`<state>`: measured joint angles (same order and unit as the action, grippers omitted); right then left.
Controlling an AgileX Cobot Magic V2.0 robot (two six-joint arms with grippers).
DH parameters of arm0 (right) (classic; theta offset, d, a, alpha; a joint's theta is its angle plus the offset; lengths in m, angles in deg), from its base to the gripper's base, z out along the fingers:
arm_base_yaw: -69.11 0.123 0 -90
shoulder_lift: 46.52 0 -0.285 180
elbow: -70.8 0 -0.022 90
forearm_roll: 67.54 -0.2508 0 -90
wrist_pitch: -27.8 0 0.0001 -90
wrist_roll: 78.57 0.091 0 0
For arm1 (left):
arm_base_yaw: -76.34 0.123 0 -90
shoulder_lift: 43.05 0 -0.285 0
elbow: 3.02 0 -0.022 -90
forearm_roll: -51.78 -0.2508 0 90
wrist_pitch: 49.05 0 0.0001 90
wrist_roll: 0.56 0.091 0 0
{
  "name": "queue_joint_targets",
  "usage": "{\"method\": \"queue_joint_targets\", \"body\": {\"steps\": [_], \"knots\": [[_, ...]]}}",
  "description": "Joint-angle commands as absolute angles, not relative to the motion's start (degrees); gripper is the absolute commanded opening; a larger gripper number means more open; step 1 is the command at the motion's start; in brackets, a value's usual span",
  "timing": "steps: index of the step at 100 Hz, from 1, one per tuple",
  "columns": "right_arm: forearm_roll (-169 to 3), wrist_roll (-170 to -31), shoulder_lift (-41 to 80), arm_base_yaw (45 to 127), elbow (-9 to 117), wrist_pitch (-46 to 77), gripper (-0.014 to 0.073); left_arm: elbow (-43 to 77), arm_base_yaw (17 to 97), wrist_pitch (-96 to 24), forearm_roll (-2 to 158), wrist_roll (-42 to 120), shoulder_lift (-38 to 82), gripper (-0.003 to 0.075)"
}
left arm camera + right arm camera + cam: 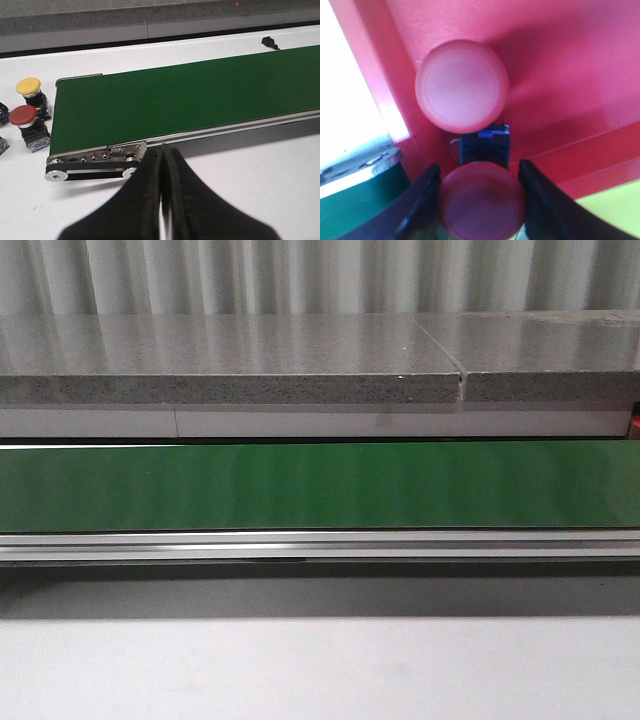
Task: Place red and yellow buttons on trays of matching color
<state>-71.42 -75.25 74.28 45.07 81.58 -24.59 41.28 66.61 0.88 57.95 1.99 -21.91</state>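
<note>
While a red button (482, 202) is between the open right fingers (415, 200) above the red tray (560, 60), its rigid, smooth cap is judged slippery; the left fingers (150, 185) are pressed together, empty.

Ahead of me a white worktop (320, 670) stretched under soft, even light. Across it ran a green conveyor belt (320, 485) in a silver aluminium frame (320, 543), its roller end (92, 162) showing bolts and a black side plate. Behind the belt lay thick speckled grey slabs (230, 360), two butted together at a seam, glossy enough to reflect the pale corrugated wall (320, 275) at the back. A small black connector (270, 42) lay on the white surface beyond the belt.
</note>
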Motion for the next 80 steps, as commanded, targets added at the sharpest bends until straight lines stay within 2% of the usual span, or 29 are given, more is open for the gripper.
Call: {"method": "queue_joint_targets", "body": {"steps": [1,10,44,53,72,80], "knots": [[-71.62,-75.96,71.15,44.84,83.38,-22.79,0.0442,39.82,66.3,-3.16,58.8,2.1,-21.28,-0.002],[-71.62,-75.96,71.04,44.84,83.38,-22.49,0.0499,39.82,66.3,-3.16,58.8,2.1,-21.28,-0.002],[-71.49,-77.23,64.17,45.7,81.85,-20.64,0.0479,39.82,66.3,-3.16,58.8,2.1,-21.28,-0.002],[-71.49,-79.07,61.29,46.85,81.09,-20.97,0.0398,39.82,66.3,-3.16,58.8,2.1,-21.28,-0.002],[-71.49,-79.49,55.33,50.1,77.76,-20.93,0.0104,39.82,66.3,-3.16,58.8,2.1,-21.28,-0.002],[-71.49,-79.49,52.81,52.08,75.9,-20.74,0.001,39.82,66.3,-3.16,58.8,2.1,-21.28,-0.002]]}}
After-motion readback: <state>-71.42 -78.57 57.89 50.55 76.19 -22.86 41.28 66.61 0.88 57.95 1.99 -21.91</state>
